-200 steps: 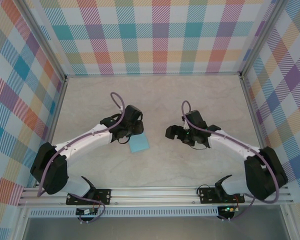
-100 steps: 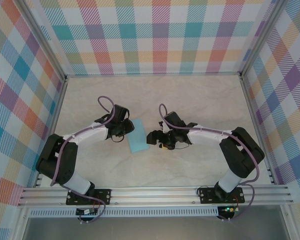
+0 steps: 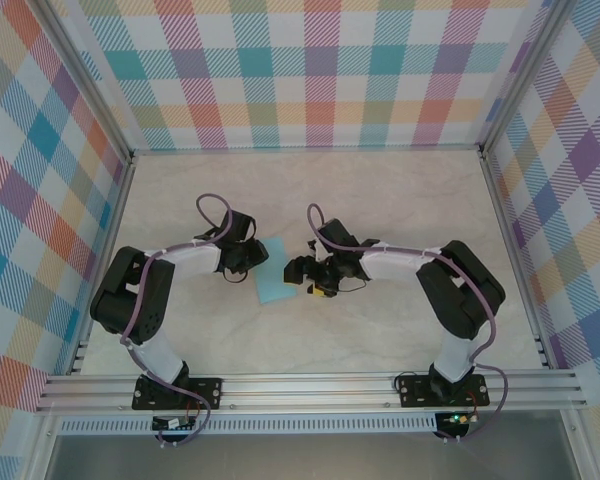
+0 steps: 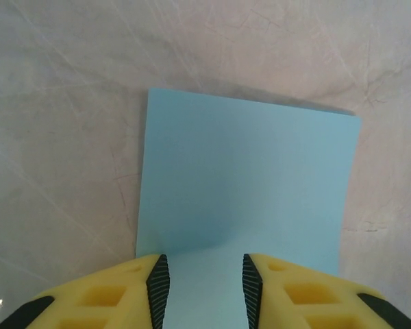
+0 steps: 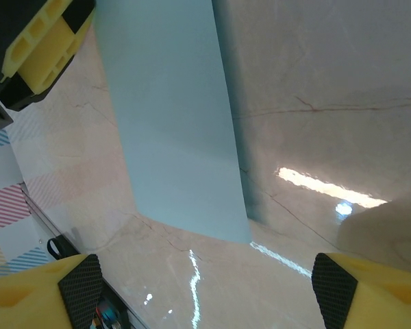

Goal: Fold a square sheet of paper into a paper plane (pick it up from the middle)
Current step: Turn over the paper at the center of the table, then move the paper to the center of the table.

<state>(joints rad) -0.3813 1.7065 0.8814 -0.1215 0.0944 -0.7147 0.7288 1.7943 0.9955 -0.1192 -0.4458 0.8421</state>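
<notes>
Gingerly at the Edge: Two Arms Close In on a Blue Sheet

Nearly centred on the marble-patterned table (image 3: pixel 410 200), the light-blue sheet of paper (image 3: pixel 275 278) lies flat between two grippers. The left gripper (image 3: pixel 253 266) sits at the sheet's left edge. Its wrist camera shows the yellow fingers and their black pads (image 4: pixel 158 286) standing somewhat apart. The paper runs flat beneath the gap, but it is not pinched. The right gripper (image 3: pixel 298 272) hovers just right of the sheet, its fingers spread wide and holding nothing, with the paper lying ahead of them.

The tabletop is glossy, so a sheet this thin would likely skid or buckle if either gripper shoves it sideways rather than lifting it. A pinch taken at the rim, not at the middle as the task asks, could leave a stray crease or a drooping sheet and spoil later folds. With the grippers this near each other, a careless closing move could also knock fingers together. From above the sheet looks longer than wide; whether it is already folded once cannot be told.

No brand, label or legible writing appears on the paper, the arms or the plaid walls (image 3: pixel 320 70).
</notes>
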